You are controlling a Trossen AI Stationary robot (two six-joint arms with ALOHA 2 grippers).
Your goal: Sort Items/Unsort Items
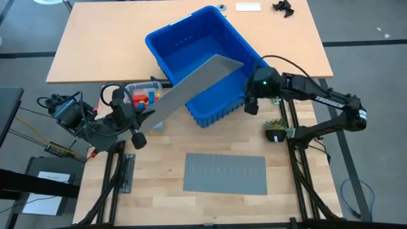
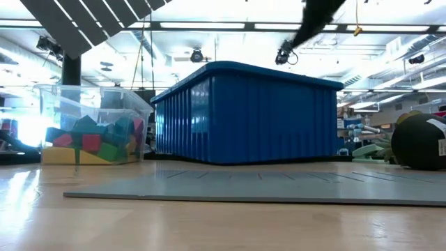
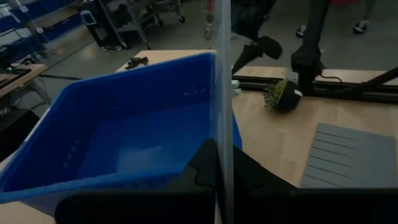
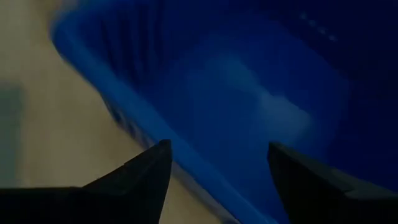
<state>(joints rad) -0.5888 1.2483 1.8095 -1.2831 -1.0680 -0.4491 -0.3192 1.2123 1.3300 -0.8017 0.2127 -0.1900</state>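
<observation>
High view shows the left claw [image 1: 136,122] pinching a grey divider sheet [image 1: 191,89] slanting into the blue bin [image 1: 166,35]; lower it evenly, while the right claw [image 1: 251,105], spread, stays clear.

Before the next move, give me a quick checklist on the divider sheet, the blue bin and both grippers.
1. Left gripper shut on the raised divider sheet: ok, seen edge-on between its fingers in the left wrist view.
2. Sheet's far end over the blue bin: ok.
3. Bin interior free of blocks: ok, as far as it shows.
4. Right gripper open at the bin's near rim, holding nothing: ok.
5. Toy blocks inside the clear box: ok.
6. Second divider sheet flat on the table: ok.
</observation>
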